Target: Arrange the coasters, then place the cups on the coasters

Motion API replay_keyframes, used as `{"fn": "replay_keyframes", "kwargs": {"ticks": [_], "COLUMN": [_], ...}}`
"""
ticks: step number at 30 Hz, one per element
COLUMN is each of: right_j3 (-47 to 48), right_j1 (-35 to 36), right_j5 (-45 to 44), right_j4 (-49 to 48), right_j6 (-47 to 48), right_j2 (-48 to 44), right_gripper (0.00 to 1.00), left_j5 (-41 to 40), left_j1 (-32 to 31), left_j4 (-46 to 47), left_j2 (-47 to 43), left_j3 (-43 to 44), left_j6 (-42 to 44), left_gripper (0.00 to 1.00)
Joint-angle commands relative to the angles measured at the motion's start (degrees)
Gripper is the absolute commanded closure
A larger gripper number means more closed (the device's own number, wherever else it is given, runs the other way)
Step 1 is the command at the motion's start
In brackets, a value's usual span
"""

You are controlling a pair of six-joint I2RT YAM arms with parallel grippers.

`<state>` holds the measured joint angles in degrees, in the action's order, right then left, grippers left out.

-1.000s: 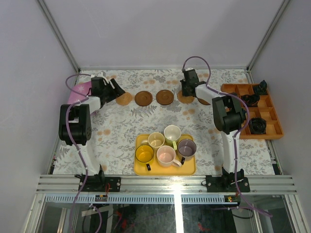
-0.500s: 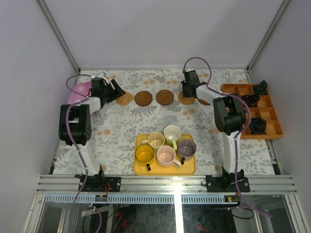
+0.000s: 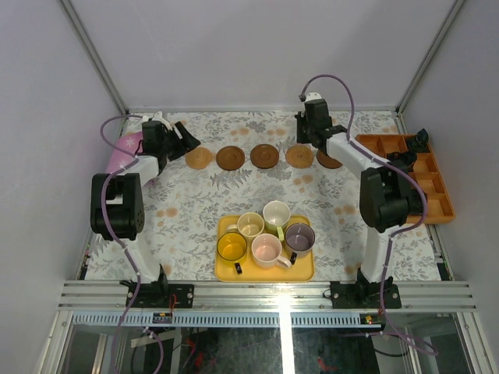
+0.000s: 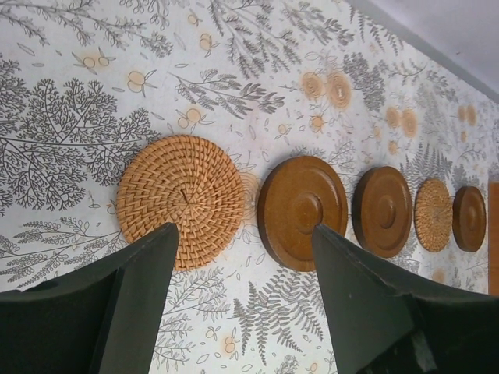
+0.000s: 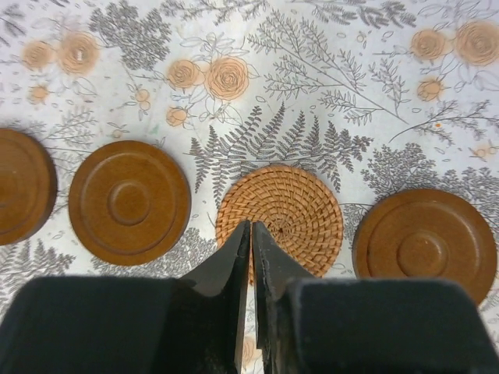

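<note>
Right wrist view: right tool together over tan coaster, gaps either side; left tool apart.

Three dark brown coasters and two woven tan coasters make five coasters in all.

There are five cups, one of each colour: one yellow cup, one cream cup, one pink cup, one pale green cup and one purple-grey cup.

There is one yellow tray. There is one orange box with compartments, and at least three small black objects show in it; their exact number is hard to tell.

One pink thing is partly hidden.

There are two robot arms, the left arm and the right arm.
</note>
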<state>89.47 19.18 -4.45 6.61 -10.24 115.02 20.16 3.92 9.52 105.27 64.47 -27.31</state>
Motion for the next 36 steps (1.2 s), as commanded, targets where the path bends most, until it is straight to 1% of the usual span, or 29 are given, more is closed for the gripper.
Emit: {"fn": "replay_keyframes", "kwargs": {"ticks": [1,6,7,8,9,10,11,15,17,21,22,24,27,30,33,36], "right_j3": [-4.03,-9.10,-10.12,-11.24,-12.18,-12.95,-13.44,-13.83,-14.04,-16.24,-17.19,-18.76,-20.10,-23.80,-28.55,-32.95], "right_j1": [0.59,0.59,0.53,0.52,0.50,0.45,0.34,-0.42,-0.57,-0.90,-0.90,-0.91,-0.97,-0.95,-0.92,-0.90], "right_j5": [0.12,-2.24,-3.12,-4.05,-5.18,-6.15,-6.94,-8.91,-8.89,-8.49,-7.68,-5.59,-3.77,-3.54,-2.82,-1.85], "right_j4": [-3.43,-5.06,-5.69,-6.44,-7.22,-7.81,-8.10,-7.69,-7.41,-8.46,-9.33,-10.06,-8.32,-7.96,-7.79,-5.99], "right_j6": [-1.27,-2.66,-2.87,-3.30,-3.82,-4.35,-4.70,-6.17,-7.71,-12.21,-12.46,-12.23,-12.08,-12.54,-12.46,-12.70], "right_j2": [-7.35,-14.12,-15.64,-17.18,-18.69,-19.39,-21.52,-24.97,-26.44,-29.91,-30.99,-33.40,-36.37,-40.15,-44.14,-47.05], "right_gripper": [0.87,0.84,0.80,0.73,0.64,0.57,0.55,0.55,0.53,0.44,0.43,0.44,0.46,0.47,0.54,0.60], "left_j5": [0.23,-2.29,-2.91,-3.38,-3.85,-4.22,-4.59,-4.59,-5.16,-13.13,-15.57,-17.00,-14.74,-12.25,-10.20,-9.98], "left_j1": [0.64,0.65,0.65,0.65,0.65,0.60,0.60,0.55,0.17,-3.91,-5.04,-6.36,-6.59,-6.60,-6.82,-7.67], "left_j4": [4.73,7.50,8.01,8.58,9.11,9.58,9.93,12.37,13.46,10.94,10.23,9.78,10.96,12.59,12.62,11.49], "left_j2": [-3.59,-7.21,-8.13,-9.14,-10.07,-10.98,-11.90,-15.31,-17.16,-22.19,-23.64,-26.70,-30.38,-34.04,-36.69,-38.91], "left_j3": [-1.98,-5.91,-6.79,-7.66,-8.43,-9.14,-9.82,-13.04,-15.43,-17.95,-18.44,-19.87,-22.42,-25.52,-27.51,-29.43], "left_j6": [0.67,1.87,2.20,2.67,3.10,3.48,3.75,4.06,4.56,9.66,10.96,12.11,10.02,7.58,5.97,5.54], "left_gripper": [0.31,0.30,0.30,0.30,0.30,0.30,0.29,0.29,0.29,0.28,0.28,0.28,0.27,0.26,0.26,0.26]}}
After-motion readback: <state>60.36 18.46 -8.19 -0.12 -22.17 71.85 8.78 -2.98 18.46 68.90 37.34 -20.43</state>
